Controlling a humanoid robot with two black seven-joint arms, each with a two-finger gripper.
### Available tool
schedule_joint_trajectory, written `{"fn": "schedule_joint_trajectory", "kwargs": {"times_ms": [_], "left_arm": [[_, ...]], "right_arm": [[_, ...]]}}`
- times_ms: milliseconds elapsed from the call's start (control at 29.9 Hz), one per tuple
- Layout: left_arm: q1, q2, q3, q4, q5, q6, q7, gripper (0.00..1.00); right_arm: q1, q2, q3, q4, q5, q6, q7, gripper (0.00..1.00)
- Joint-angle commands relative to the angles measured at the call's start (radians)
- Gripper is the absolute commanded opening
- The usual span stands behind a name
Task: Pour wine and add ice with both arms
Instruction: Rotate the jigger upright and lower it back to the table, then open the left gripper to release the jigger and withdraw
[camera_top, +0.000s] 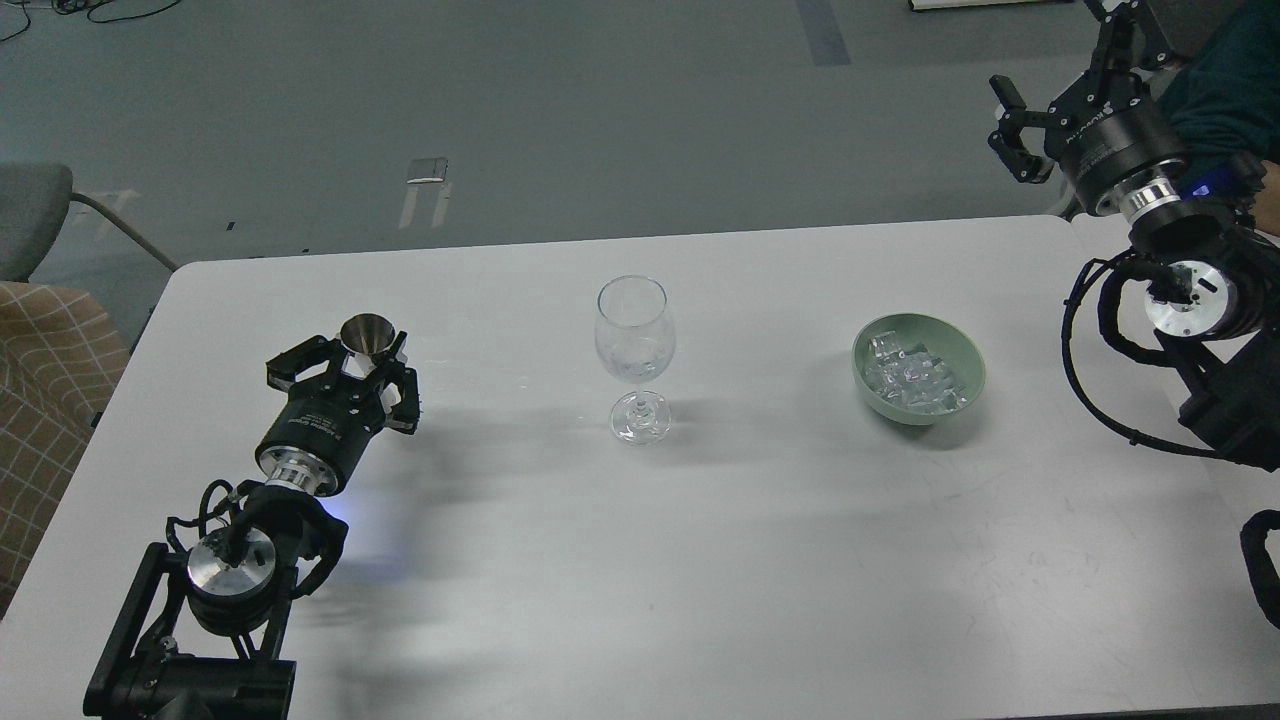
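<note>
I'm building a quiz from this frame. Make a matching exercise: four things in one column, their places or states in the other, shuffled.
Things:
1. wine glass
2. ice
3. metal cup
4. right gripper

Places or states:
A. between the jaws of the left gripper
B. raised beyond the table's far right corner, holding nothing
C. heaped in the green bowl
D. upright at the table's middle

Pairs: 1-D, 2-C, 3-A, 4-B

Cool, even overhead light is washing the white table (700, 560) pale, with a bluish cast. Soft, blurred shadows are falling to the near right of the wine glass (635, 358) and green bowl (918, 368) (2 faint ones by the glass). Focus is holding sharp throughout; a small blue glow is showing near the left arm (250, 520).
</note>
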Motion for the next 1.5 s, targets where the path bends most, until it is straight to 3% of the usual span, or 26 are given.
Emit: {"fn": "schedule_joint_trajectory", "kwargs": {"times_ms": [0,836,1471], "left_arm": [[-0.001,0.000,0.001,0.023,0.002,-0.004,0.000,0.41],[-0.001,0.003,-0.001,0.063,-0.009,-0.044,0.001,0.51],[-0.003,0.006,0.002,0.063,-0.006,-0.041,0.001,0.52]], "right_arm": [[0.000,0.000,0.000,0.000,0.000,0.000,0.002,1.00],[-0.005,0.002,0.000,0.000,0.000,0.000,0.002,1.00],[-0.008,0.000,-0.002,0.002,0.000,0.000,0.002,1.00]]}}
